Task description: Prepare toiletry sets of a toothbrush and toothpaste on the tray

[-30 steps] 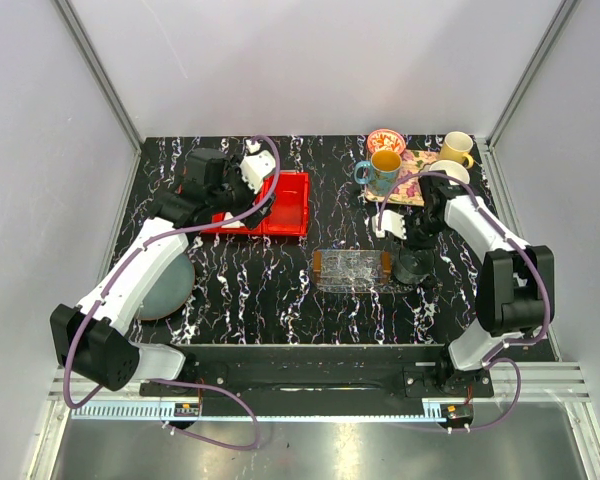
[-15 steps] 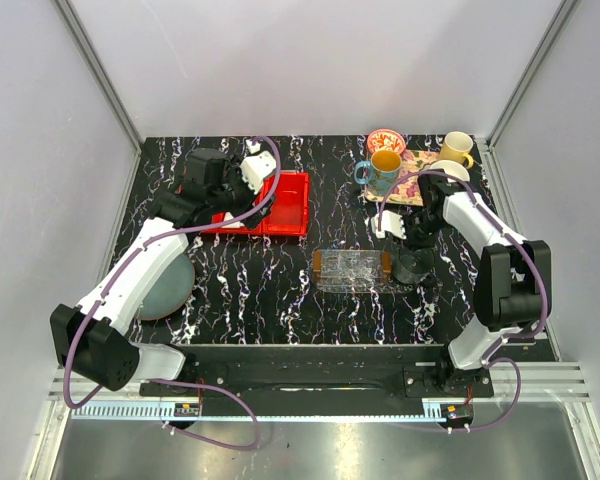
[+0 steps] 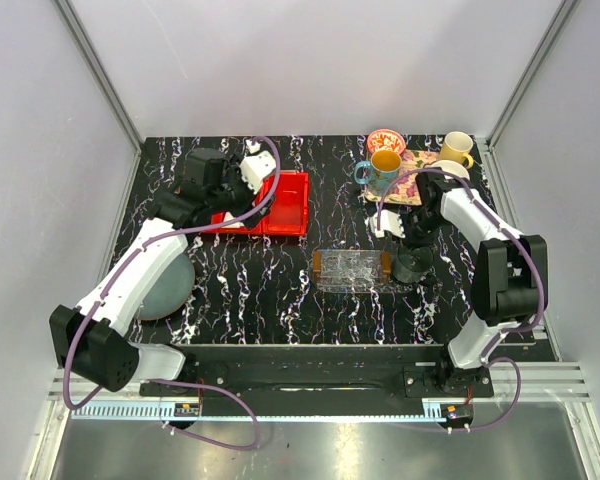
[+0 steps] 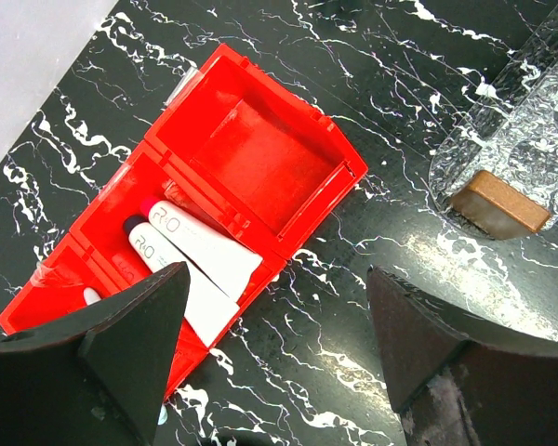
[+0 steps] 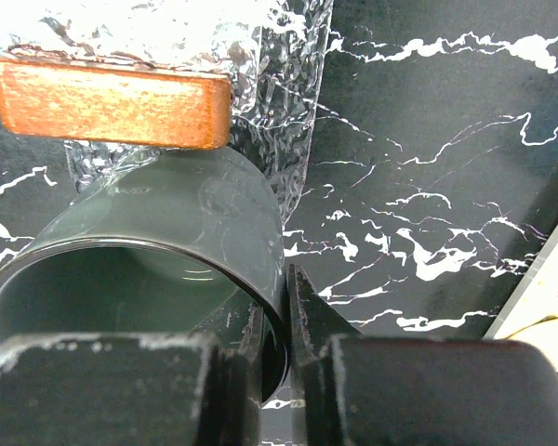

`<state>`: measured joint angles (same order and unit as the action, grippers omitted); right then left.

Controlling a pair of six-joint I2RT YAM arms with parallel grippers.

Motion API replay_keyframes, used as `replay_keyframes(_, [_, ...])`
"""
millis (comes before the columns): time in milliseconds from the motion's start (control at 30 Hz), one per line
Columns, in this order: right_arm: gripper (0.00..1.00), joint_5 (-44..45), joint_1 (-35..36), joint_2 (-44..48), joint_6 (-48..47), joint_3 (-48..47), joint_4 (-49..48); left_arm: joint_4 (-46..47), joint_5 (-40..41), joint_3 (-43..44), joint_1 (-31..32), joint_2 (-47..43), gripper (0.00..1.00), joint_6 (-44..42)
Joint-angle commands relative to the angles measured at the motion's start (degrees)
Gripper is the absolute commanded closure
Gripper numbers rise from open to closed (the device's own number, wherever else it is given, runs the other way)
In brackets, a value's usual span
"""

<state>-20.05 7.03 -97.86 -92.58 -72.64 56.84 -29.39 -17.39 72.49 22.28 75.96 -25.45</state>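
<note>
Two white toothpaste tubes (image 4: 197, 263) lie side by side in a red bin (image 4: 260, 149), which also shows in the top view (image 3: 280, 205). My left gripper (image 4: 277, 297) hangs open and empty over the bin's near edge (image 3: 230, 205). The clear tray (image 3: 353, 268) with orange-brown ends (image 5: 107, 102) lies mid-table and holds nothing. My right gripper (image 5: 284, 297) is shut on the rim of a dark grey cup (image 5: 139, 269), which stands against the tray's right end (image 3: 412, 266). The cup looks empty. The toothbrush is out of view.
A floral tray (image 3: 412, 185) with several mugs sits at the back right, just behind my right arm. A grey round dish (image 3: 170, 285) lies at the left under my left arm. Side walls close in the table.
My right arm's elbow has shifted slightly; the cup and gripper stay beside the tray. My left arm has barely moved.
</note>
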Motion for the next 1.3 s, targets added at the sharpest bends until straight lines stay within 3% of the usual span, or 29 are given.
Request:
replay_keyframes(0, [1.00, -0.3, 0.9, -0.2, -1.4, -3.1, 1.7, 3.7, -1.5, -0.7, -0.4, -2.1, 0.19, -0.7])
replay_keyframes(667, [0.99, 2.9, 2.6, -1.8, -2.5, -3.1, 2.0, 3.7, -2.0, -0.7, -0.7, -1.8, 0.19, -1.4])
replay_keyframes(1267, [0.83, 2.8, 4.0, -3.2, -1.3, -4.1, 2.0, 3.9, -2.0, -1.4, -0.8, -2.2, 0.19, -2.0])
